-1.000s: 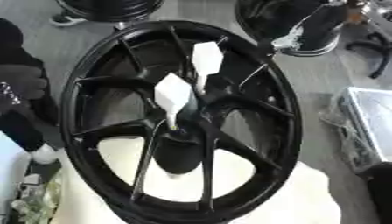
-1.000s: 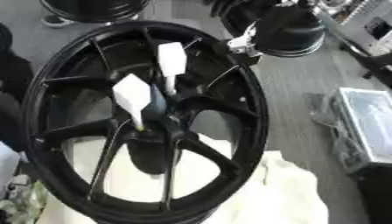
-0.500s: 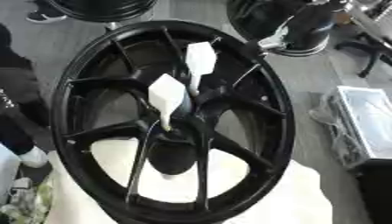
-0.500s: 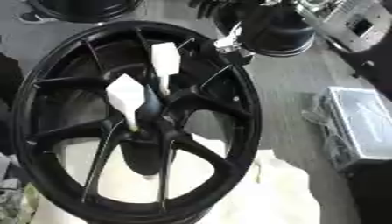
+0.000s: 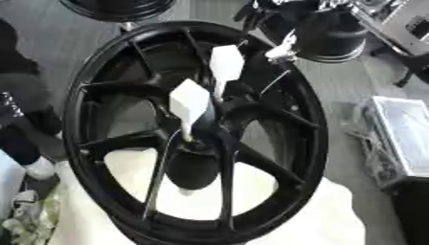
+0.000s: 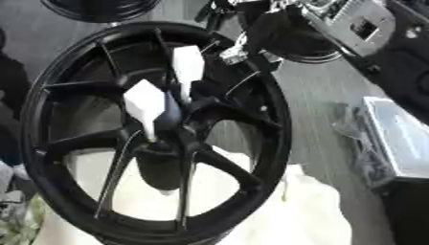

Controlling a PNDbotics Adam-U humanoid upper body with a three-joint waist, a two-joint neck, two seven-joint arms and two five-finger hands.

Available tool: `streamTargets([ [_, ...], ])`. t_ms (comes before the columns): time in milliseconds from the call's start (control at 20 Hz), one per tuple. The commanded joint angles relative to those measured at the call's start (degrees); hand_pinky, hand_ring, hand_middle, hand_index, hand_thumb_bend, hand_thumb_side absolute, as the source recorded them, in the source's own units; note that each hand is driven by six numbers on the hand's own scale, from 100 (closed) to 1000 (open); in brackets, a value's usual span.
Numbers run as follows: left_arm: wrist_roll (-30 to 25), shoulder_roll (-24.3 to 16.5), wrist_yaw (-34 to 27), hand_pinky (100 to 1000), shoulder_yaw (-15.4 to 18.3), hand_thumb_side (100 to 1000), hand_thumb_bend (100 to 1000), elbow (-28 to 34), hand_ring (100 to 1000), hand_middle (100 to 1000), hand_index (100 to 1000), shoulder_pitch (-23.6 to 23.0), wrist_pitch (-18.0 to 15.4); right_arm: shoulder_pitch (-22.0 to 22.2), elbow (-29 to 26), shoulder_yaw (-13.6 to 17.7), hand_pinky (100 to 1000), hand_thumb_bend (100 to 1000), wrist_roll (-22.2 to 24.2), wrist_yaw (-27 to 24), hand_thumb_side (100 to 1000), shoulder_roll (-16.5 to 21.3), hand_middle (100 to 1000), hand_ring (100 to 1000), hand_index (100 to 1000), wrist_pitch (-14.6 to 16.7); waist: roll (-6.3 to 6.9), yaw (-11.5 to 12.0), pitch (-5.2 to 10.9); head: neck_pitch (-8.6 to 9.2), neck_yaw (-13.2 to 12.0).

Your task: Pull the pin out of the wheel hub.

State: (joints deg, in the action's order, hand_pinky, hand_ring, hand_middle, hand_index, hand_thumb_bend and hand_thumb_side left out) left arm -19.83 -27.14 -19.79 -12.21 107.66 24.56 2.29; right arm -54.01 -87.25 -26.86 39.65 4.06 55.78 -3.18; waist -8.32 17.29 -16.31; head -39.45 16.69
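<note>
A large black wheel hub [image 5: 100, 86] lies flat on a white cloth [image 5: 335, 215], filling the middle of both views. Two pins with white block-shaped heads stand near its centre. The nearer pin [image 5: 190, 101] runs on a thin shaft into the hub's middle, and the farther pin [image 5: 226, 64] stands just behind it. My right arm comes in from the upper right, black with a silver part, and my right hand [image 6: 237, 51] sits over the far right rim, apart from both pins. My left hand shows in neither view.
Another black wheel [image 5: 117, 7] lies beyond the far edge, and a dark round object [image 5: 331, 33] sits at the upper right. A clear plastic box [image 5: 406, 139] stands on the floor to the right. A person in dark clothes [image 5: 16, 95] is at the left.
The whole picture has shifted, so the camera has moved. The pins stand in the hub as before and the right arm has moved further in over the far right rim.
</note>
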Motion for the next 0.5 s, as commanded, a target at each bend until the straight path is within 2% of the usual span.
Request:
streamTargets([
  [50, -0.1, -0.8, 0.3, 868, 0.1, 898, 151, 0.9, 830, 789, 763, 0.3, 0.1, -1.8, 1.7, -0.1, 980, 446, 0.8, 1.2, 557, 0.0, 789, 874, 955, 0.5, 0.40, 0.0, 1.30, -0.02, -0.3],
  [500, -0.4, -0.8, 0.7, 867, -0.1, 901, 151, 0.6, 830, 790, 763, 0.2, 0.2, -3.6, 3.4, -0.5, 993, 443, 0.4, 1.9, 541, -1.7, 824, 891, 962, 2.1, 0.23, 0.0, 1.33, 0.27, -0.5],
])
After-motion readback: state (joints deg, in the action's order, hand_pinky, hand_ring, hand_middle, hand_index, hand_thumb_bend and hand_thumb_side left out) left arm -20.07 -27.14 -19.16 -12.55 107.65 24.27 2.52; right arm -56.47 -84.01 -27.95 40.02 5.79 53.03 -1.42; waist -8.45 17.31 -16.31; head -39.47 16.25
